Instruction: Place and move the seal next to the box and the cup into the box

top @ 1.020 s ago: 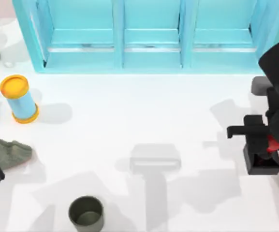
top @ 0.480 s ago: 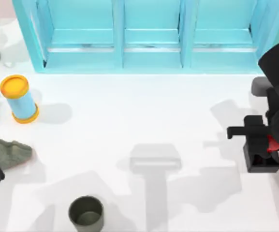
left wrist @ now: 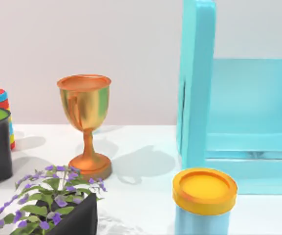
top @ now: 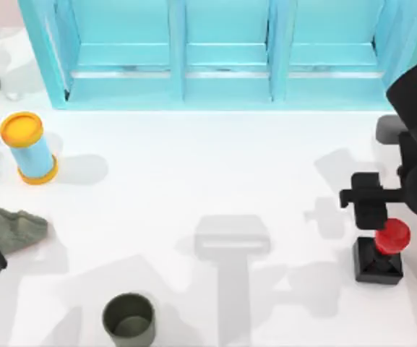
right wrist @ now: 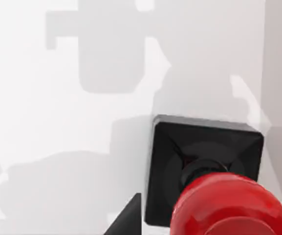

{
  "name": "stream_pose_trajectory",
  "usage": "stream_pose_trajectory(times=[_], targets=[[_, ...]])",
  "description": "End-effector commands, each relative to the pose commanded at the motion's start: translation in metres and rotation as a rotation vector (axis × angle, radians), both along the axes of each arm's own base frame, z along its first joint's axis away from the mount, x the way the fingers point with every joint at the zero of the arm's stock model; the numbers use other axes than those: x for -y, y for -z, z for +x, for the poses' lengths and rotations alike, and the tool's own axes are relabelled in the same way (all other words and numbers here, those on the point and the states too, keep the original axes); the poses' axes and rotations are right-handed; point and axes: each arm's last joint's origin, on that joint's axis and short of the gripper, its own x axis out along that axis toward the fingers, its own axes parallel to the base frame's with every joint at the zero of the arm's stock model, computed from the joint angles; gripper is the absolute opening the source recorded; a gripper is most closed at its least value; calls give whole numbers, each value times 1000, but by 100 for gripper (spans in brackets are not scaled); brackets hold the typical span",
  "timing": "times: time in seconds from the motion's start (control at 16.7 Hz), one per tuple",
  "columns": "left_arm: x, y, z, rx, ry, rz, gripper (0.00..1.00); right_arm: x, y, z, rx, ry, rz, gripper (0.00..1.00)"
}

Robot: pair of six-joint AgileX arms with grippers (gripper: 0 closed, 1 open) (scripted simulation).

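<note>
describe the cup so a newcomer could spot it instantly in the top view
Start from the large turquoise cabinet along the table's far edge and come straight across to the near edge, left of centre. The cup stands there upright and alone on the white table. It is short, dark olive-green, open-topped and handleless, unlike the taller light-blue cylinder with a yellow-orange lid farther left.

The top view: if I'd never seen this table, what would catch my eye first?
Probably the big turquoise cabinet across the back of the table. Next, the seal with its glossy red knob, standing at the right beside the right arm's gripper. At the left stands a light-blue cylinder with a yellow-orange lid, and the dark green cup sits at the front edge.
</note>
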Motion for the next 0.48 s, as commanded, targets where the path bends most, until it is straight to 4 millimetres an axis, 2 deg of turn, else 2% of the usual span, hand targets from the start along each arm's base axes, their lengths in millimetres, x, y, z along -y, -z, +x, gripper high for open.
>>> stream_pose_trajectory(times=[0.48], targets=[[0, 0, 0, 0, 0, 0, 100, 0, 0, 0, 0, 0, 0, 100]])
